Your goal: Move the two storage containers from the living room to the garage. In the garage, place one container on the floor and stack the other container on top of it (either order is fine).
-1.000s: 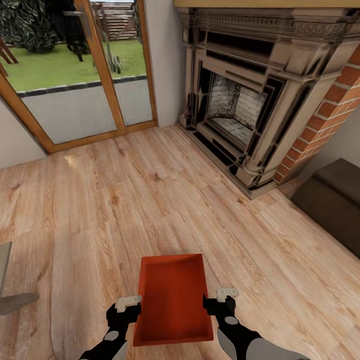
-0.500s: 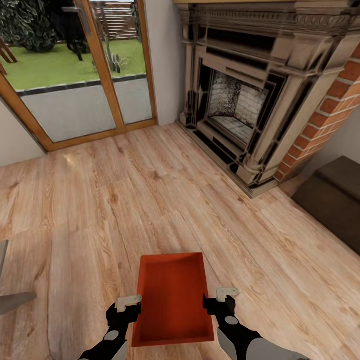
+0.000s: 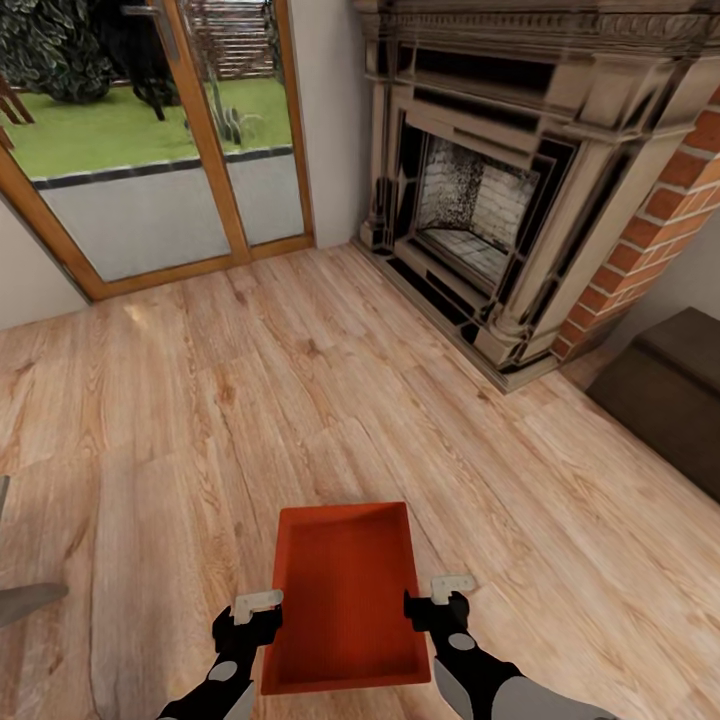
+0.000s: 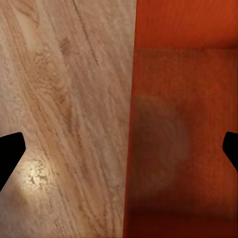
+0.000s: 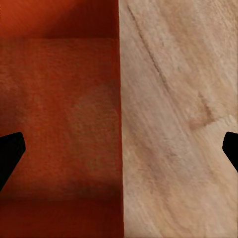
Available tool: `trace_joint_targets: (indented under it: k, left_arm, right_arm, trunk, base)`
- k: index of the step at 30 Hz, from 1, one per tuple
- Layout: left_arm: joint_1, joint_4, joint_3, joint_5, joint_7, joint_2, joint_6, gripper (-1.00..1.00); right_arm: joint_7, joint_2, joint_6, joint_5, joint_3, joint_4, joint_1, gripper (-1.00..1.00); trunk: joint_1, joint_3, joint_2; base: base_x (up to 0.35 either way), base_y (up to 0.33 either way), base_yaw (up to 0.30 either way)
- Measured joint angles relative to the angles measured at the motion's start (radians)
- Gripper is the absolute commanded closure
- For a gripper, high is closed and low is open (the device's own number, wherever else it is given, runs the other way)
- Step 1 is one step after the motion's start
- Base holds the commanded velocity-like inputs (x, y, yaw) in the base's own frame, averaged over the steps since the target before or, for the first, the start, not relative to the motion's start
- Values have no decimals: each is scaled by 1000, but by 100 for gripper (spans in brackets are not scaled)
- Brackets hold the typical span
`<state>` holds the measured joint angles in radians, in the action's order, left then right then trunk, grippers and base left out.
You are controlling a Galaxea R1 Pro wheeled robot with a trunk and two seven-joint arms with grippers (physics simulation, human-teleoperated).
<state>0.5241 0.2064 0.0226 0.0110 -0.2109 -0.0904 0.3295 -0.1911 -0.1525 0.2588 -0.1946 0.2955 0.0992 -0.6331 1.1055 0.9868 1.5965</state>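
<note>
Bin (image 3: 345, 595) of stiff, smooth, likely light plastic, well short of the fireplace (image 3: 470, 215), with my left gripper (image 3: 262, 612) and right gripper (image 3: 428, 600) above its long walls, jaws spread.

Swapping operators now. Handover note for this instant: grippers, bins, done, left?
Left gripper: jaws wide open, above the container's left wall, not clamped.
Right gripper: the same above the right wall.
Storage container: one orange-red bin below the grippers on the wood plank floor, facing the fireplace and glass doors. It is resting, not lifted.
Done: grippers lined up above the bin's two sides.
Left: carry this bin to the garage, fetch the second, stack them.
</note>
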Motion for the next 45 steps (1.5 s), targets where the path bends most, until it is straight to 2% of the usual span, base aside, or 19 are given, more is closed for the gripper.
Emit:
trace_joint_targets:
  k: [45]
  left_arm:
    - [0, 2, 0, 0, 0, 0, 1, -100]
  right_arm:
    - [0, -1, 1, -2, -1, 0, -1, -100]
  trunk:
    - [173, 141, 315]
  base:
    - [0, 0, 0]
